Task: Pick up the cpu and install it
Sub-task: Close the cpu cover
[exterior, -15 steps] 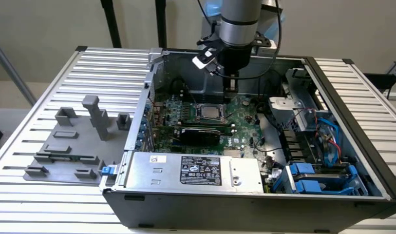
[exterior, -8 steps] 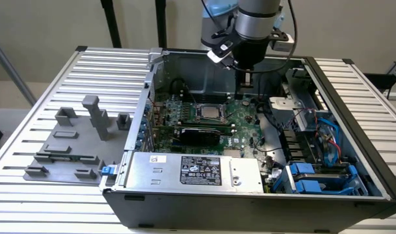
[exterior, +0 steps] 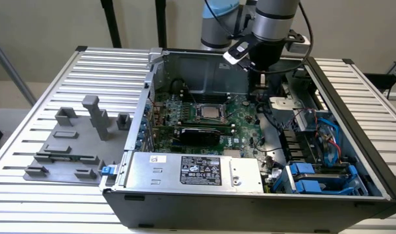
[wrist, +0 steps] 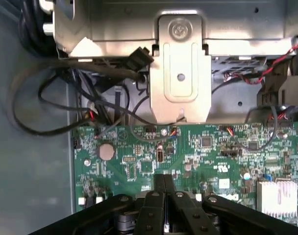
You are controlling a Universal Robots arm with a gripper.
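With the fingers (wrist: pixel 160 187) pressed together on nothing, the gripper (wrist: pixel 164 182) hangs over the motherboard (wrist: pixel 203 156) at the case's (exterior: pixel 250 204) far side, near loose cables (wrist: pixel 105 68). The cpu (exterior: pixel 208 112) lies mid-board, to the exterior view's left, apparently seated. Judged step: installation largely done. Any further move calls for cable clearance

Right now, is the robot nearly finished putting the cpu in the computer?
It looks mostly done: the cpu already sits in its socket on the motherboard. In hand: nothing. The gripper is shut and empty, over the motherboard beside the socket. Left: I cannot tell whether the socket's frame is clamped down.
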